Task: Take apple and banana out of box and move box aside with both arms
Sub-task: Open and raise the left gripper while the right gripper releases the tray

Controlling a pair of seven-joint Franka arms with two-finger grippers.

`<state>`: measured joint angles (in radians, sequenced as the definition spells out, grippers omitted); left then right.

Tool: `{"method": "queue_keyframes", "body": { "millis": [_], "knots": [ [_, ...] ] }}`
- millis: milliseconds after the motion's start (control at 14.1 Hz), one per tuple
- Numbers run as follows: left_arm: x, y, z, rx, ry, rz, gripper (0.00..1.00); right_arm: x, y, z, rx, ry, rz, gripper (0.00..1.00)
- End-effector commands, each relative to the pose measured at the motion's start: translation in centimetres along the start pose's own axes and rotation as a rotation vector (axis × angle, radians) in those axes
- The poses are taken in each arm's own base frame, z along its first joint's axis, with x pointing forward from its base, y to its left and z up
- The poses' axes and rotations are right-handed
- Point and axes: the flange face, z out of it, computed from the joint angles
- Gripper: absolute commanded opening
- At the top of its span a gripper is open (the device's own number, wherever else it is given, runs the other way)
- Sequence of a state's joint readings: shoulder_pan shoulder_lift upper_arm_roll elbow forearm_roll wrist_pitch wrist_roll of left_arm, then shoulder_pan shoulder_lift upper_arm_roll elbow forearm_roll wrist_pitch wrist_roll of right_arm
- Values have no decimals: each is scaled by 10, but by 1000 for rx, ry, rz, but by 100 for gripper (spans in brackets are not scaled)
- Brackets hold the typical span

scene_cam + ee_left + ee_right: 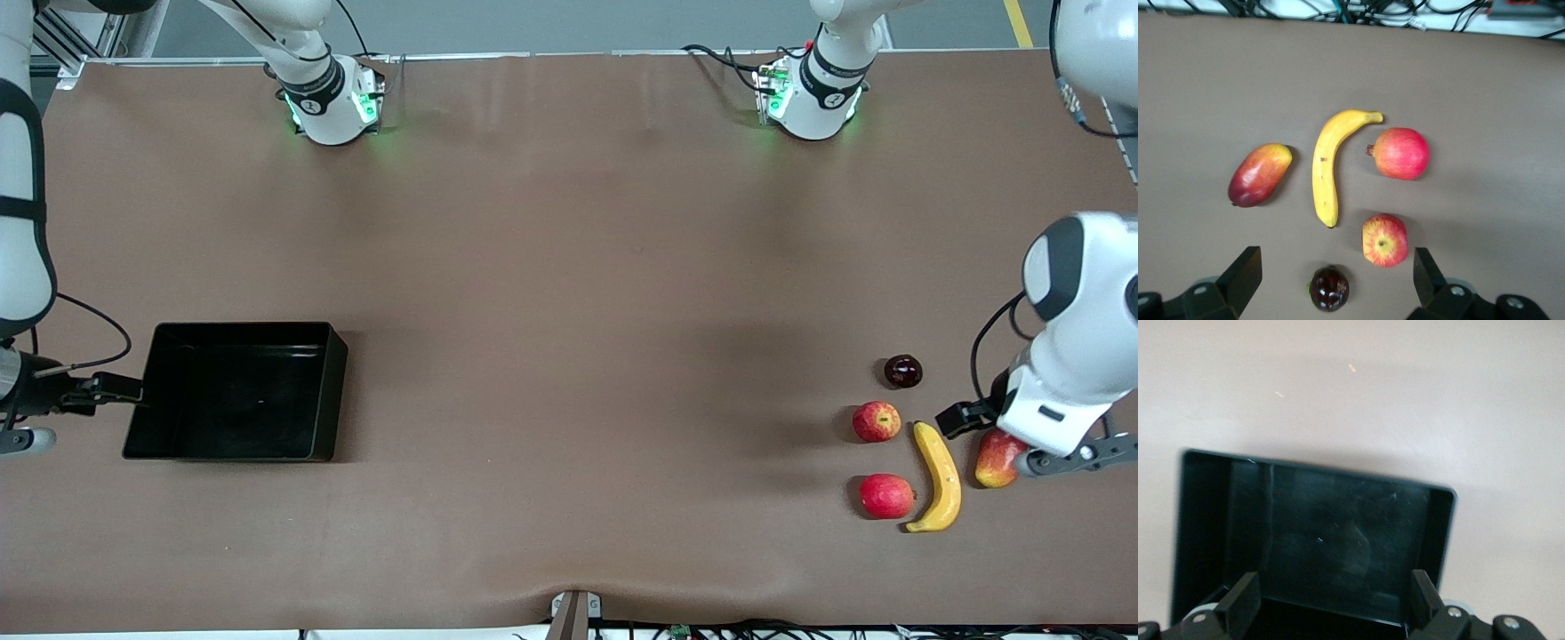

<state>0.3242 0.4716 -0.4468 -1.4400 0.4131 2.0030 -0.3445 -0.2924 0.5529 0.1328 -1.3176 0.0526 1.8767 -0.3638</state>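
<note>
The black box (334, 391) sits at the right arm's end of the table; it is empty. My right gripper (114, 389) is open high above the box, whose near long side lies between its fingers in the right wrist view (1333, 600), with the box (1442, 527) ahead. The yellow banana (939, 476) and the red apple with yellow patches (877, 421) lie at the left arm's end. My left gripper (967, 416) is open and empty above the fruits. In the left wrist view the gripper (1336, 277) hangs over a dark fruit, beside the apple (1385, 241) and the banana (1327, 167).
Other fruits lie round the banana: a dark round fruit (902, 371), a red round fruit (886, 496) and a red-yellow mango (996, 460) partly under the left arm. Cables run along the table's front edge (1418, 17).
</note>
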Motion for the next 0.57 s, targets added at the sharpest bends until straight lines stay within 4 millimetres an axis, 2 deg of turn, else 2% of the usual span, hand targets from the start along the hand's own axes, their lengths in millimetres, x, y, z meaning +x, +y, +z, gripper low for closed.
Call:
{"method": "queue_keyframes", "body": {
  "millis": [0,71,142,284,427,498],
  "knots": [
    [-18,6,-52,-7,-8,9,100,21,-50,-44,-36,7,-62,100],
    [-23,3,-70,-34,-17,-6,100,17,-60,-65,-30,24,-58,100],
    [-28,2,-86,-39,-26,-13,100,10,-77,-82,-28,9,-54,100],
    [-39,0,-118,-14,-24,-16,100,-4,-122,-120,-29,-17,26,100],
    [-52,4,-148,1,-17,-9,100,-25,-157,-161,-36,-34,123,100],
    [-62,12,-165,-8,-24,-3,100,-40,-168,-180,-41,-57,128,100]
  ]
}}
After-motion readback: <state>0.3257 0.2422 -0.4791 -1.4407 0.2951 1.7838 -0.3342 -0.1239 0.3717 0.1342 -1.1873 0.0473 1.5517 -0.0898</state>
